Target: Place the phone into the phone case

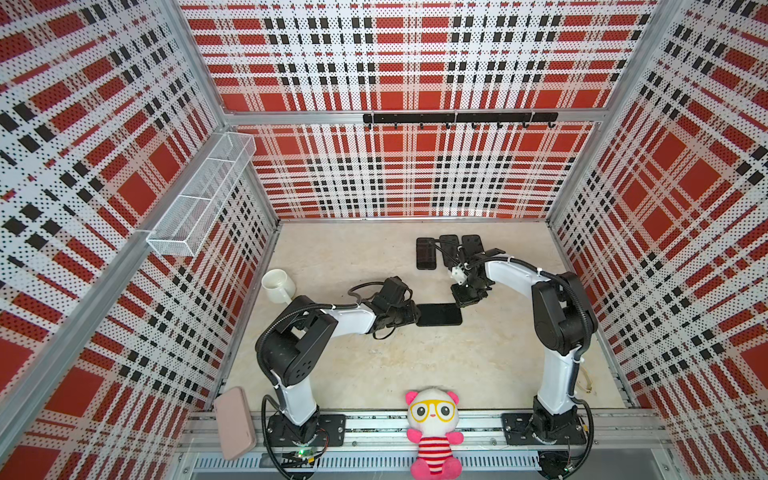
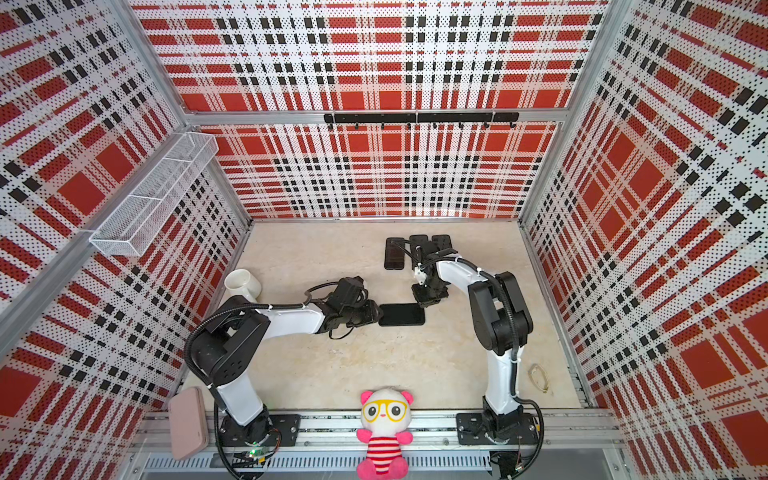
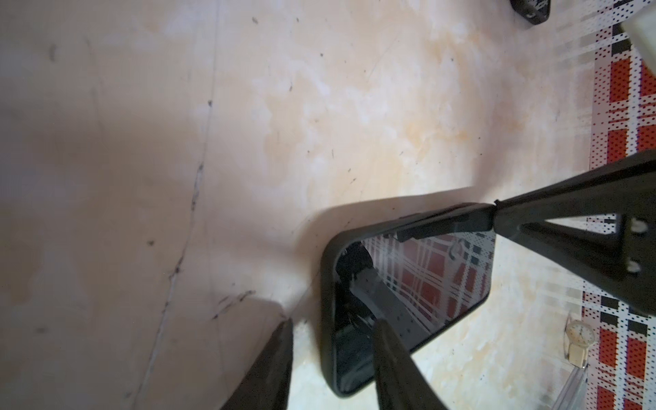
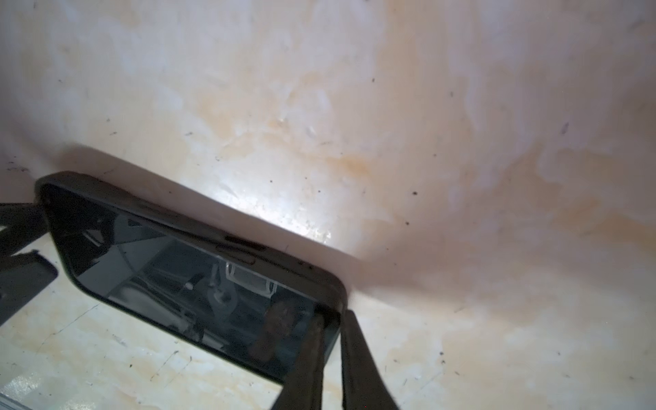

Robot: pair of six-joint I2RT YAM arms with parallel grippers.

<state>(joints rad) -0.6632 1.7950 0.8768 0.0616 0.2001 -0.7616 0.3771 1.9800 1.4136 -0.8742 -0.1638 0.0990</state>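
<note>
A black phone (image 1: 439, 314) (image 2: 401, 314) lies screen up mid-table, set inside a black phone case whose rim (image 3: 328, 284) (image 4: 213, 230) frames the glossy screen (image 3: 433, 284) (image 4: 170, 269). My left gripper (image 1: 415, 314) (image 2: 379, 314) (image 3: 333, 323) is open and straddles the case's short left end. One finger is over the screen; the other is off the case, with the case's rim between them. My right gripper (image 1: 459, 303) (image 2: 423, 302) (image 4: 334, 316) is shut on the case's far right corner, one finger on the screen side and one outside the rim.
Three dark phone-shaped slabs (image 1: 426, 253) (image 1: 449, 247) (image 1: 471, 245) lie in a row at the back, behind the right arm. A white mug (image 1: 277, 285) stands at the left wall. A pink slab (image 1: 234, 422), a plush toy (image 1: 434, 432) and a wristwatch (image 2: 539, 376) sit along the front.
</note>
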